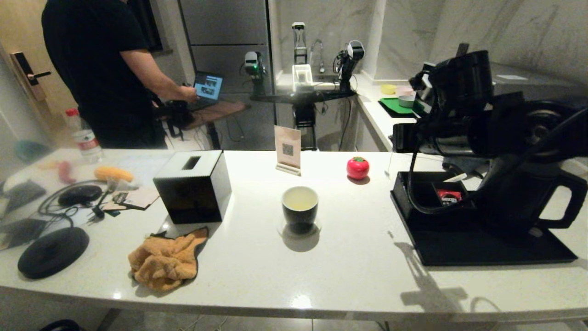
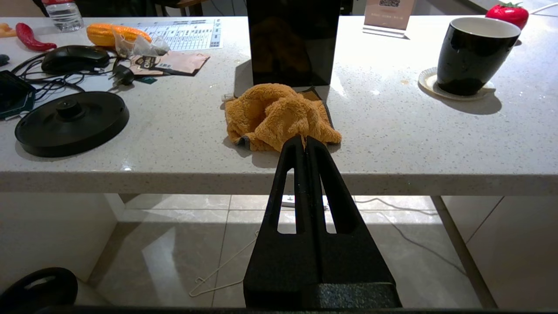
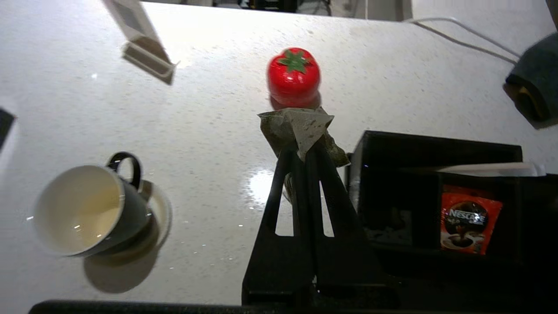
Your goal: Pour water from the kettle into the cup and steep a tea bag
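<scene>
The cup (image 1: pixel 300 209), black outside and white inside, stands on a small coaster at the counter's middle with pale yellowish water (image 1: pixel 299 201) in it. In the right wrist view the cup (image 3: pixel 87 209) lies off to one side of my right gripper (image 3: pixel 304 148), which is shut on the grey-white tea bag (image 3: pixel 301 128) and holds it above the counter beside the black compartment box (image 3: pixel 436 196). The black kettle (image 1: pixel 528 202) stands on the black tray (image 1: pixel 482 248) at the right, partly hidden by my right arm. My left gripper (image 2: pixel 304 140) is shut, parked in front of the counter's front edge.
A black tissue box (image 1: pixel 193 186) and an orange cloth (image 1: pixel 165 259) sit left of the cup. A red tomato-shaped object (image 1: pixel 358 168) and a sign card (image 1: pixel 288 149) stand behind it. The kettle base (image 1: pixel 53 252) and cables lie far left. A person stands at the back left.
</scene>
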Controlling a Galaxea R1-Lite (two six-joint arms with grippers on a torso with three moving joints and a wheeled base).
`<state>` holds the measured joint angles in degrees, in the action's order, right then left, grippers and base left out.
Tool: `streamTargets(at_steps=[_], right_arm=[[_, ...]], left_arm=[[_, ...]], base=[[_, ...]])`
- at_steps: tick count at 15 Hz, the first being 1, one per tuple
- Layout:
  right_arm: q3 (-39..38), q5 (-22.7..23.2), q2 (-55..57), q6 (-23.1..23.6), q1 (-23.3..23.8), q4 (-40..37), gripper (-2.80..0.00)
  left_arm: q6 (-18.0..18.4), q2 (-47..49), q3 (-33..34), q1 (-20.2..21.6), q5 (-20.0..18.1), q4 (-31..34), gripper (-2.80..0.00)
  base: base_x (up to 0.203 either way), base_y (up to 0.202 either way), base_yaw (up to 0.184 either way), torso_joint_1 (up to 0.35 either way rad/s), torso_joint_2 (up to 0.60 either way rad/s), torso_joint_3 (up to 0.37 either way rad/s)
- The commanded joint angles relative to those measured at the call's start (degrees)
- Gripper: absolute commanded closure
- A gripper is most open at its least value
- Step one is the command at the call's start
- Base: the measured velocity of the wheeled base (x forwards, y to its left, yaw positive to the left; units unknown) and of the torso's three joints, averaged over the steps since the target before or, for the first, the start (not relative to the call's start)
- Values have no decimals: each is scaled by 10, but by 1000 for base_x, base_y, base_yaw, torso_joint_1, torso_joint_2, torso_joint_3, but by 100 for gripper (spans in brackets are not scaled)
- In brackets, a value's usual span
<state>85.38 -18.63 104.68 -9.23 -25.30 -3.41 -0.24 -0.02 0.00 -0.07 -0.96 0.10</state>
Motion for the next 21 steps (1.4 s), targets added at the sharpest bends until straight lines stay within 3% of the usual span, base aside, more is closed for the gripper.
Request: streamTargets(at_steps=[1, 7, 12, 16, 21], right_arm=[[2, -1, -18, 6, -28, -1, 0], [4, 1, -17, 57, -80, 52, 0], [10, 1, -9, 59, -136, 81, 0], [60, 0, 13, 60, -171, 82, 0], [62, 0, 15, 64, -186, 86, 0]], left_arm=[[0, 0, 0, 0, 0, 0, 0], [0, 0, 0, 0, 0, 0, 0], [0, 0, 0, 0, 0, 0, 0], [0, 0, 0, 0, 0, 0, 0], [0, 0, 0, 0, 0, 0, 0]], base=[[0, 0, 0, 0, 0, 0], [0, 0, 0, 0, 0, 0], [0, 0, 0, 0, 0, 0], [0, 0, 0, 0, 0, 0], [0, 0, 0, 0, 0, 0]])
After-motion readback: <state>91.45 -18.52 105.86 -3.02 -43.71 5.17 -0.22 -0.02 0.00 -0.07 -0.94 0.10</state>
